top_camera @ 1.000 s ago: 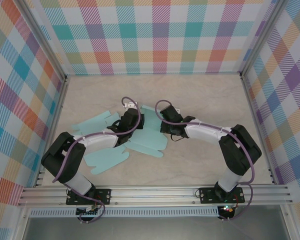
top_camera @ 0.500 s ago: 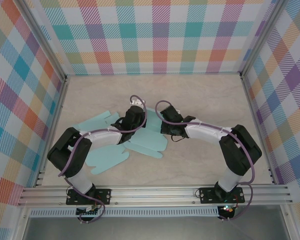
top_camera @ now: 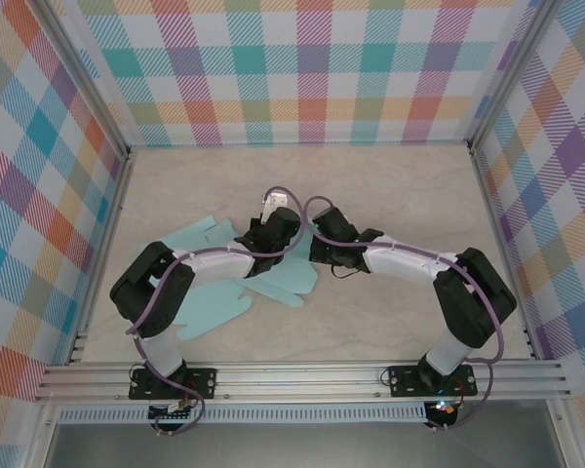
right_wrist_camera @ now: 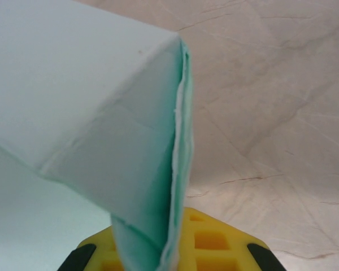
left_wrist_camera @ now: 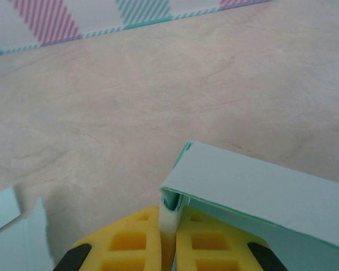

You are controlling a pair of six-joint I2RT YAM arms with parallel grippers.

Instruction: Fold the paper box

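The paper box (top_camera: 213, 308) is a light teal die-cut sheet lying mid-table, its right part raised between the two wrists. My left gripper (top_camera: 283, 230) is shut on a folded edge of it. In the left wrist view the yellow fingers (left_wrist_camera: 141, 237) pinch a doubled paper edge at the gripper (left_wrist_camera: 169, 219), and a folded panel of the box (left_wrist_camera: 260, 183) runs off to the right. My right gripper (top_camera: 319, 236) sits close beside the left one, shut on an upright doubled wall of the box (right_wrist_camera: 85, 96), which hides most of the left finger at the gripper (right_wrist_camera: 175, 240).
Plaid walls (top_camera: 312, 68) enclose the pale marble-patterned table (top_camera: 400, 195) at the back and both sides. A metal rail (top_camera: 302, 375) runs along the near edge by the arm bases. Flat box flaps (top_camera: 188, 237) spread to the left.
My left gripper slid right along the box toward the right gripper and shut on the folded edge. The sheet shifted slightly. The right arm stayed almost still.
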